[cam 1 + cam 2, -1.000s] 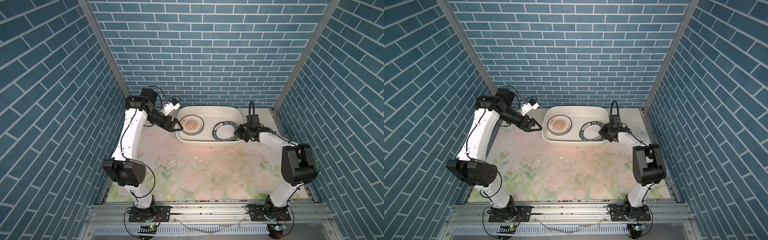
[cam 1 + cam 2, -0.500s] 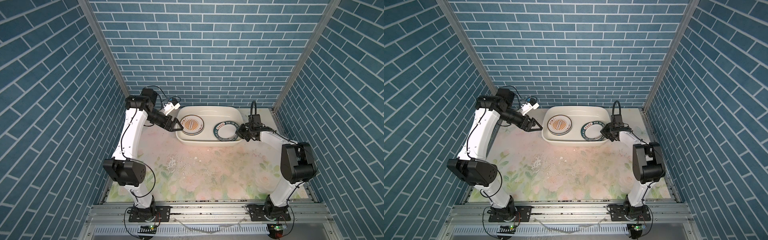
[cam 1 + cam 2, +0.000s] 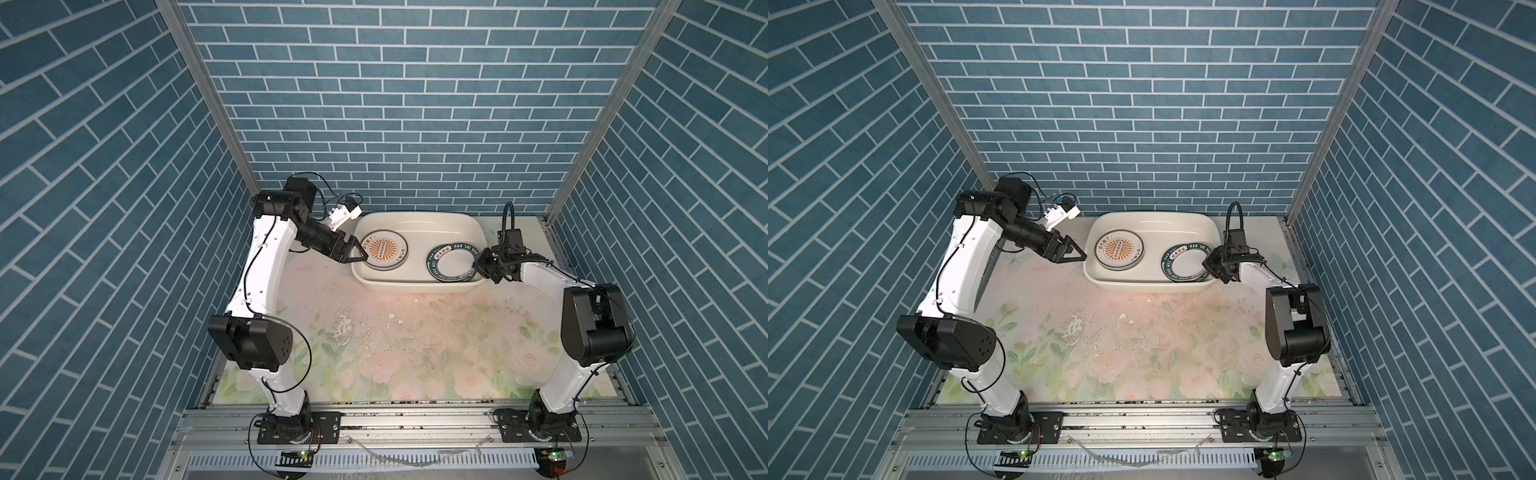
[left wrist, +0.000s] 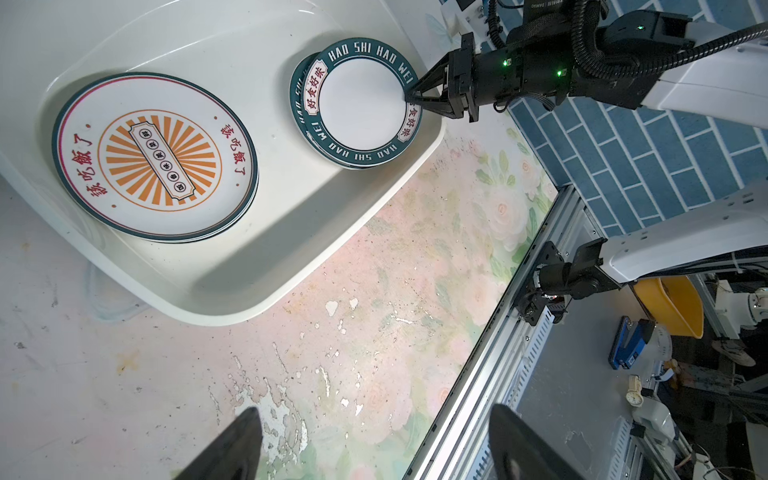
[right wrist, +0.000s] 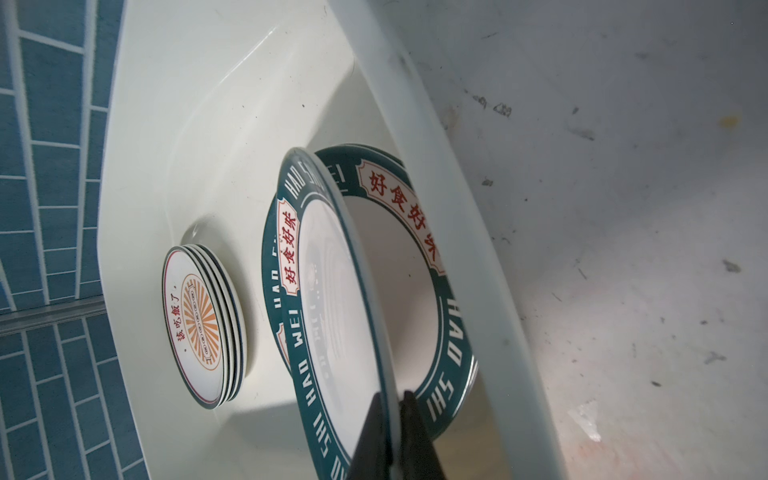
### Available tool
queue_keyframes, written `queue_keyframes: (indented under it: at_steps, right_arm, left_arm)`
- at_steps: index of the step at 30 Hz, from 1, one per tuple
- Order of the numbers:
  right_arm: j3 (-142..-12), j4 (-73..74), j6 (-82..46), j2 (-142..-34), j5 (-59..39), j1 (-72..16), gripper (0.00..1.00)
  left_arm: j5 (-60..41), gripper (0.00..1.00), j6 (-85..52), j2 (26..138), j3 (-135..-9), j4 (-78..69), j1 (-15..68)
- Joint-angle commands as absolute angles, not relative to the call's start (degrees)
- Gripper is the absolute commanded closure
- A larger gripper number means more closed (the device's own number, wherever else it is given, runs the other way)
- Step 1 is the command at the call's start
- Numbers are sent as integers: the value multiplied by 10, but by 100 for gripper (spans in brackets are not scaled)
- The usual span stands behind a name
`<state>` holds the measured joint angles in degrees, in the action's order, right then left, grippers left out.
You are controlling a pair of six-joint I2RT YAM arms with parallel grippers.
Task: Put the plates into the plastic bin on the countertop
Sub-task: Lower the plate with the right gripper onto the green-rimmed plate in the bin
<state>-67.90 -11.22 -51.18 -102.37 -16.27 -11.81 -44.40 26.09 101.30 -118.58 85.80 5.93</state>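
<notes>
The white plastic bin (image 3: 415,215) (image 3: 1154,215) stands at the back of the rose-printed countertop (image 3: 415,332). At its left end lies a stack of plates with an orange sunburst plate (image 3: 384,249) (image 3: 1119,249) (image 4: 158,158) on top. At the right end, my right gripper (image 3: 478,266) (image 3: 1206,264) (image 5: 392,399) is shut on the rim of a teal lettered plate (image 5: 332,291) (image 4: 361,104). That plate is tilted over another teal plate (image 5: 415,291) lying in the bin. My left gripper (image 3: 1079,250) (image 4: 376,415) hangs open and empty just outside the bin's left end.
Blue brick-pattern walls close in the back and both sides. A metal rail (image 3: 415,409) carrying the two arm bases runs along the front edge. The countertop print is worn in white patches (image 3: 345,328) near the middle.
Hardly anything: the right gripper holds the teal plate in nearly the same spot over the bin. The left arm has not moved.
</notes>
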Motion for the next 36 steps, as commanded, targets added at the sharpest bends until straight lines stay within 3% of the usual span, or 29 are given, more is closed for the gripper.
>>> queue_keyframes:
  at_steps: [1, 36]
  right_arm:
    - [-697, -120, -514, -1033, -163, -117, 88]
    - [-727, -198, -486, -1028, -144, -114, 68]
  left_arm:
    - [-458, 13, 259, 1020, -1196, 865, 62]
    - [-475, 13, 260, 1019, -1189, 869, 62]
